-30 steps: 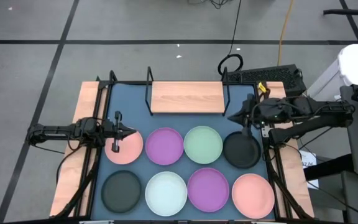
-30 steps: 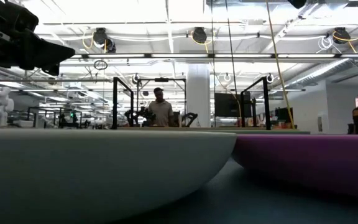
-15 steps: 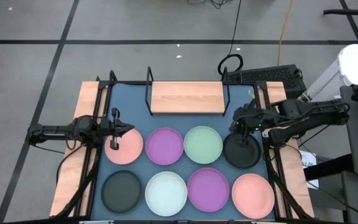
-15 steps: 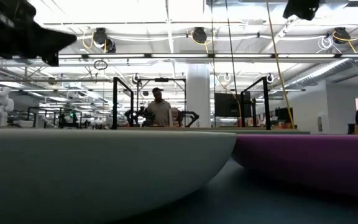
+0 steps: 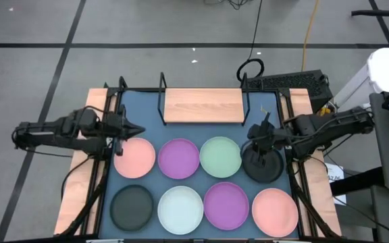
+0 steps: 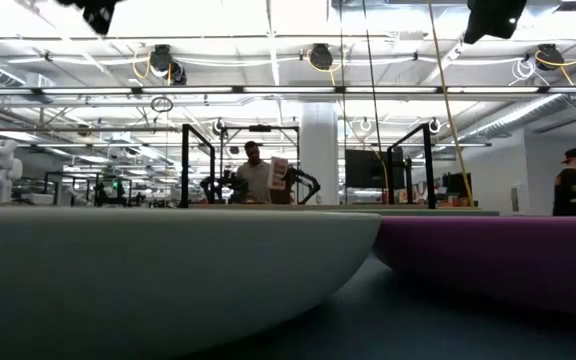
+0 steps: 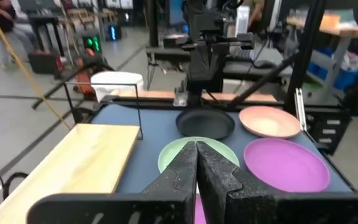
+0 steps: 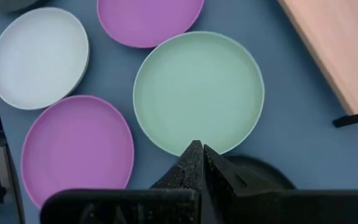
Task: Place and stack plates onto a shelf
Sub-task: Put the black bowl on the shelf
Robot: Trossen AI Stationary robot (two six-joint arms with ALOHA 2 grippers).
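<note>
Wood shelf (image 5: 203,106) sits bare at the far edge of the blue table (image 5: 147,128), its black wire frame (image 5: 162,100) standing at each end, and none of the eight plates is on it yet. They lie in two rows nearer the camera side: pink plate (image 5: 135,157), purple plate (image 5: 179,158), green plate (image 5: 220,156) and black plate (image 5: 262,165) in the row next to the shelf; a second black plate (image 5: 132,206), white plate (image 5: 180,208), second purple plate (image 5: 226,203) and second pink plate (image 5: 274,210) in the front row. The right gripper (image 5: 255,132) hangs with fingers pressed together over the far rim of the black plate beside the green one, and holds nothing. The left gripper (image 5: 135,129) is likewise closed and empty, poised just off the far edge of the pink plate. I judge the task to be at its very start, with the right arm lining up for a first pick. Next it would need to spread its fingers, drop so one finger slips under or over the raised rim, pinch, then lift and carry the plate across to the shelf without nudging its neighbour.
</note>
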